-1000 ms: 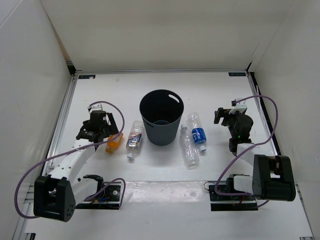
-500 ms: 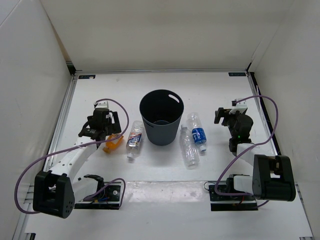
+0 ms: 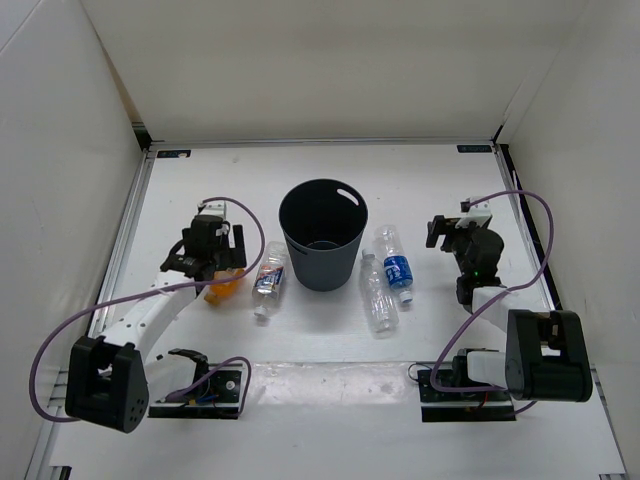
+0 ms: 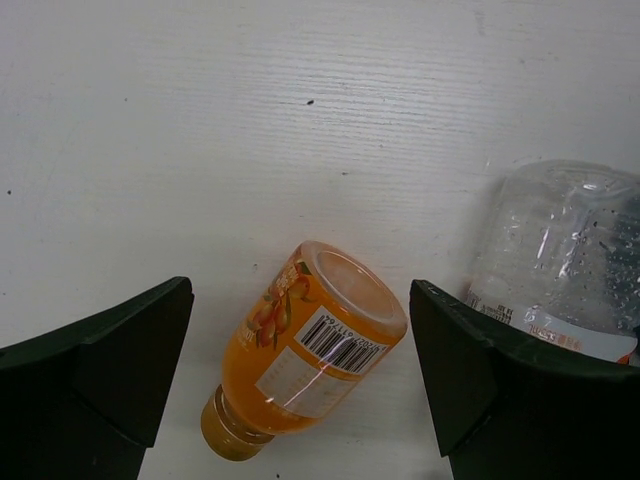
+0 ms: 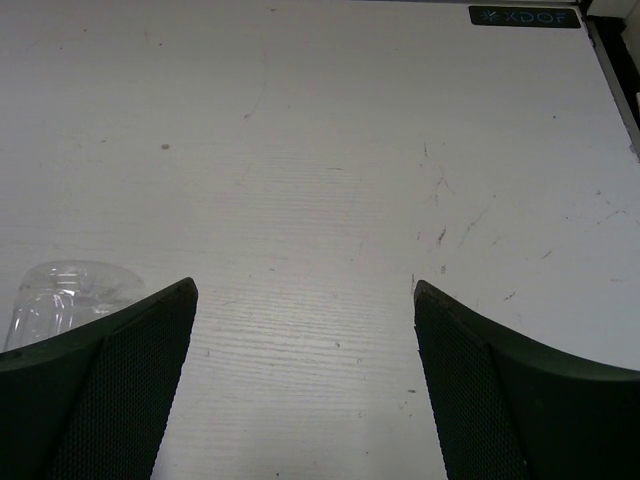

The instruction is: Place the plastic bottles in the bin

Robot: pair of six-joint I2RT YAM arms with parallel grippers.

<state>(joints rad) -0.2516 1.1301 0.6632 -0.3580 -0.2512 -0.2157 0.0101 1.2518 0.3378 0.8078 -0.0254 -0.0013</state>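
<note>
The bin [image 3: 322,235] stands upright mid-table. The orange bottle [image 4: 305,345] lies on the table between my left gripper's [image 4: 300,292] open fingers, touching neither; from above it [image 3: 222,291] is partly hidden under that gripper [image 3: 218,268]. The clear bottle with the multicoloured label [image 3: 268,279] lies just left of the bin and shows at the right of the left wrist view [image 4: 560,255]. The blue-label bottle [image 3: 395,262] and a plain clear bottle [image 3: 377,298] lie right of the bin. My right gripper [image 3: 448,230] is open and empty over bare table [image 5: 305,290].
White walls enclose the table on three sides. The blue-label bottle's base [image 5: 70,290] shows at the left edge of the right wrist view. A black label [image 5: 524,16] marks the far right corner of the table.
My left gripper has moved right, over the orange bottle, which now lies between its open fingers. The right arm has barely moved.
</note>
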